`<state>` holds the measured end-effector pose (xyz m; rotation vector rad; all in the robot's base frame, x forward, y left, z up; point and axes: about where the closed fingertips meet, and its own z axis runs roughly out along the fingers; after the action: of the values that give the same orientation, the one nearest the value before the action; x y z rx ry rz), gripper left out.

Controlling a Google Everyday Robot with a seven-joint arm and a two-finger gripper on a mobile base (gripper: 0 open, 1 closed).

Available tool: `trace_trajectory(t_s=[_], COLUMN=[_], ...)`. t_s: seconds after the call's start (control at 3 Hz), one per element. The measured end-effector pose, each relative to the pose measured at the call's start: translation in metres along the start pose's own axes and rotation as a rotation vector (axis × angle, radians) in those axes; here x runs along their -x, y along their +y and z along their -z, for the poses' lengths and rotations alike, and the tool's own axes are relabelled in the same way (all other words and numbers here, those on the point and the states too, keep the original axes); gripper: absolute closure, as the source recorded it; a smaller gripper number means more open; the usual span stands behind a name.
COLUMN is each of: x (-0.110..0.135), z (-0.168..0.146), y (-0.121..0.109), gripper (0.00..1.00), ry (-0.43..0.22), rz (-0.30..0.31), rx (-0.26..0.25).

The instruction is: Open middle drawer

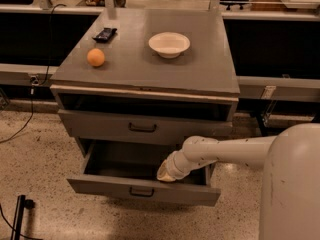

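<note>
Camera view has the middle drawer [105, 185] pulled well out below the tabletop [130, 71], with the claw [166, 173] sitting inside it just behind the front panel. Can't tell if it's wide or pinched. I'd lift it straight up clear of the rim, no sideways drag.

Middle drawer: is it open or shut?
Open: the middle drawer stands out from the cabinet, its inside showing. The gripper is inside, behind its front.

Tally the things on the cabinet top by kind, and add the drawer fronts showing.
Orange: 1
White bowl: 1
Dark packet: 1
Drawer fronts: 2, the shut upper drawer and the pulled-out middle drawer, gripper inside it
Total: 5
</note>
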<state>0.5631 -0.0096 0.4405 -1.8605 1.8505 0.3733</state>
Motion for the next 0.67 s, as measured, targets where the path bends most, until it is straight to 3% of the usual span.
trace_trajectory(t_s=[0.33, 0.67], x=[-0.003, 0.001], z=[-0.007, -0.012], y=[-0.002, 0.011], gripper=[1.00, 1.00], ry=[-0.012, -0.036], rz=[0.011, 0.023], rx=[0.015, 0.098])
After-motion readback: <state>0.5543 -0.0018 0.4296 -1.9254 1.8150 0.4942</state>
